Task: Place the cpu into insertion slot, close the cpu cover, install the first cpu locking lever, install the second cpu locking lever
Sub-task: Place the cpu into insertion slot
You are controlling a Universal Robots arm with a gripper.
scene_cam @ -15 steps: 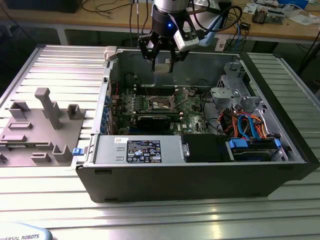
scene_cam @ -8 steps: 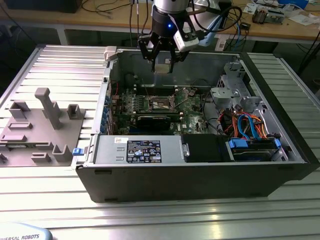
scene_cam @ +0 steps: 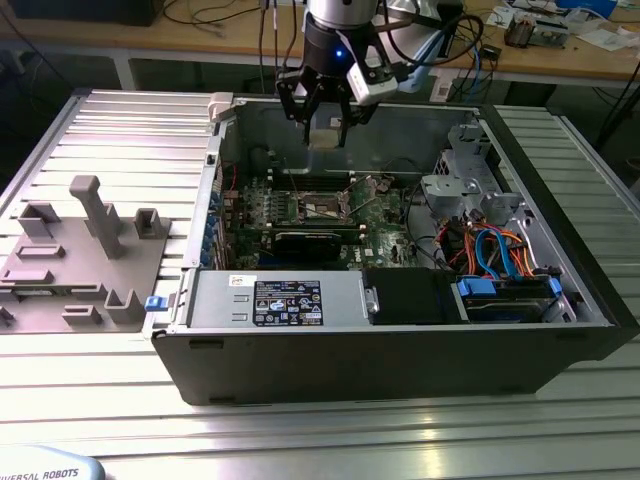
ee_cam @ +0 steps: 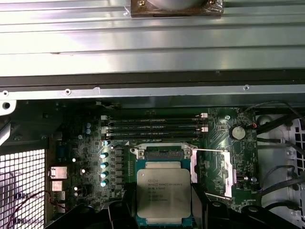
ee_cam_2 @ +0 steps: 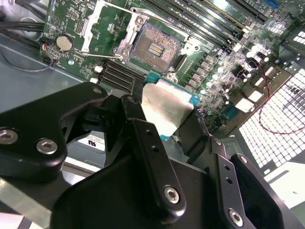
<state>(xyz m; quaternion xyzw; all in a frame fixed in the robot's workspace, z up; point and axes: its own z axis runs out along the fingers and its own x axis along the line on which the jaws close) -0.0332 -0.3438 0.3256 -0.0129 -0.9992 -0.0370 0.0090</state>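
My gripper (scene_cam: 325,122) hangs above the open computer case, shut on the cpu (scene_cam: 325,134), a flat square chip with a dull silver top. In both wrist views the cpu (ee_cam_2: 167,109) (ee_cam: 163,193) sits between the black fingers (ee_cam_2: 143,138), held by two opposite edges. Below it on the green board lies the insertion slot (ee_cam_2: 155,46) (scene_cam: 320,206), bare and dark-centred. The cpu partly covers the insertion slot (ee_cam: 164,153) in the first wrist view. The cpu cover (ee_cam_2: 106,25) (ee_cam: 224,172) is swung open beside the socket. Thin wire levers (ee_cam_2: 94,55) (ee_cam: 209,150) stand released.
Long black memory slots (ee_cam: 155,128) run beside the socket. The case wall (scene_cam: 215,170) rises on the exterior view's left. A power supply (scene_cam: 285,300), drive cage (scene_cam: 460,180) and coloured cables (scene_cam: 495,250) fill the front and right. A grey fixture (scene_cam: 85,250) stands outside.
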